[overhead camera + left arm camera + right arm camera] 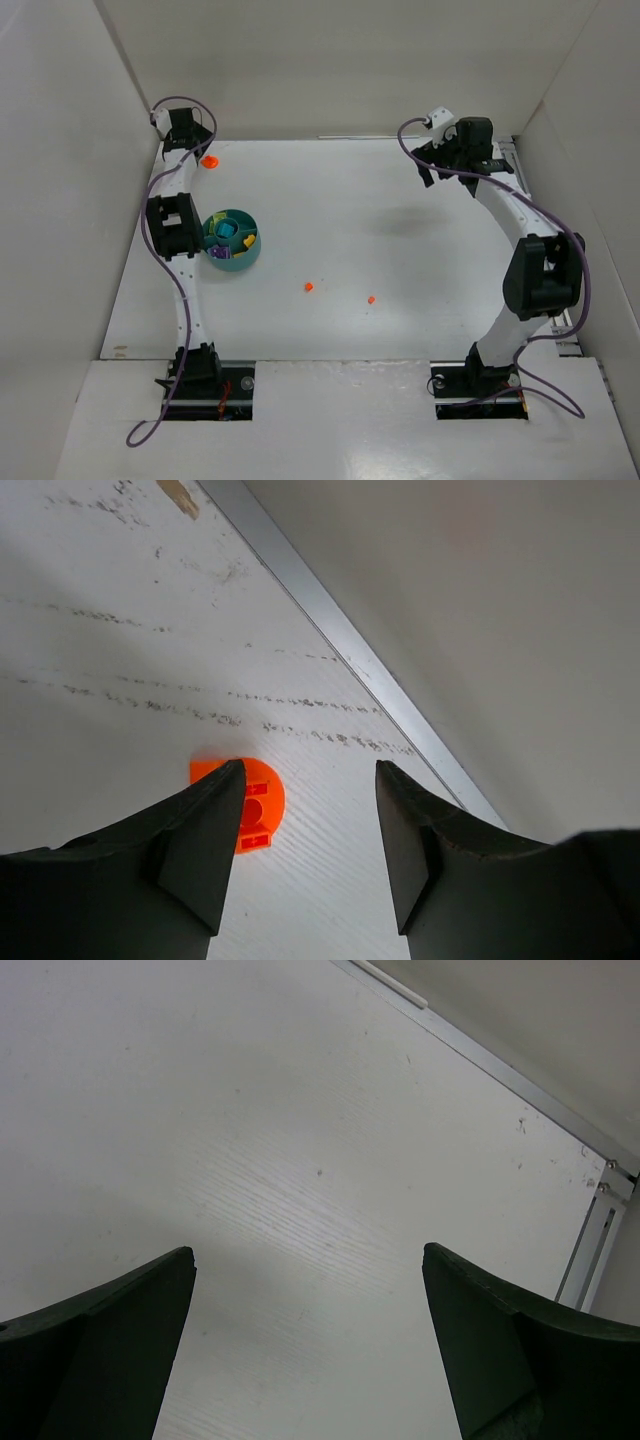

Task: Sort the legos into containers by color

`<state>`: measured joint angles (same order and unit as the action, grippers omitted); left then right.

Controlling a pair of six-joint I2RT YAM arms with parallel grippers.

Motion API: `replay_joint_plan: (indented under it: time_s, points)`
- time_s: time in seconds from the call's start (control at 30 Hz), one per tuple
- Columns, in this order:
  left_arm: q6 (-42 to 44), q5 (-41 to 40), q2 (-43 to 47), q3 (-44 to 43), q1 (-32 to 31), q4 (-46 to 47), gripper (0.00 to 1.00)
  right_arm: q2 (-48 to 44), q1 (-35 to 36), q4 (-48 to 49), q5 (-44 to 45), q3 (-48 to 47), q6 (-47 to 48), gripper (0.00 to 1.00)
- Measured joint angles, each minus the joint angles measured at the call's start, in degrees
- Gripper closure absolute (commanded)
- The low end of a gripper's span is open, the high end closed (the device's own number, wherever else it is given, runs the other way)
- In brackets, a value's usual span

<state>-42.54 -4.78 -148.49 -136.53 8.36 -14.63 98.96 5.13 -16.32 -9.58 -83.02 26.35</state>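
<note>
The left hand [310, 780], released with jaws apart at the far left of the white table [120, 680], has the flat round orange plastic lego [264, 802] lying ungripped just beside one finger, well apart from the round teal plastic dish [236, 263], while the right hand [310, 1260] gapes wide, grasping nothing.

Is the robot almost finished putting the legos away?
Partly. Several legos already sit in the teal dish. Nothing is in hand: the left jaws stand open by a round orange piece. Left to do: that piece, plus two small orange bits lying loose on the table.
</note>
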Motion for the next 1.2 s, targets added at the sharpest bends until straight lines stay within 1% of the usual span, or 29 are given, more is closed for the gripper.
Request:
replay_joint_plan:
  time_s: [0.2,0.43,0.57,0.6,0.67,0.7,0.83,0.97,1.13,1.2]
  points:
    - [-1.86,3.67,-5.20,-0.15,0.00,6.12,0.46,2.51,-0.44,-0.94,0.20,-2.14,0.02,0.00]
    - [-2.73,6.29,-5.44,-0.20,0.00,7.13,0.46,3.74,-0.85,-2.25,0.26,-2.36,0.46,0.00]
    - [-0.96,7.58,-5.44,-0.17,-0.37,6.97,0.46,3.89,-0.94,-2.69,0.22,-2.78,0.46,0.00]
    - [-0.33,7.65,-5.44,-0.17,-0.59,6.73,0.49,3.93,-0.94,-2.67,0.20,-2.93,0.46,0.00]
    - [0.83,7.78,-5.40,0.17,-1.25,6.62,0.57,4.04,-0.94,-2.73,0.15,-3.43,0.48,0.00]
    - [1.03,8.09,-4.92,1.44,-1.66,7.13,0.61,4.15,-0.94,-2.69,0.07,-3.72,0.46,0.00]
    - [1.64,9.49,-1.62,6.95,-2.86,7.41,0.61,4.37,-0.94,-2.69,-0.70,-4.17,0.48,0.00]
    - [1.77,7.93,0.90,8.74,-3.96,2.23,0.61,4.59,-0.94,-2.69,-1.62,-4.17,0.48,0.00]
    - [2.89,9.18,5.57,15.87,-4.13,0.79,0.67,4.63,-0.94,-2.58,-2.89,-4.17,0.48,0.00]
    - [4.20,10.08,6.71,17.75,-4.17,0.70,0.67,4.63,-0.94,-2.58,-3.23,-4.17,0.48,0.00]
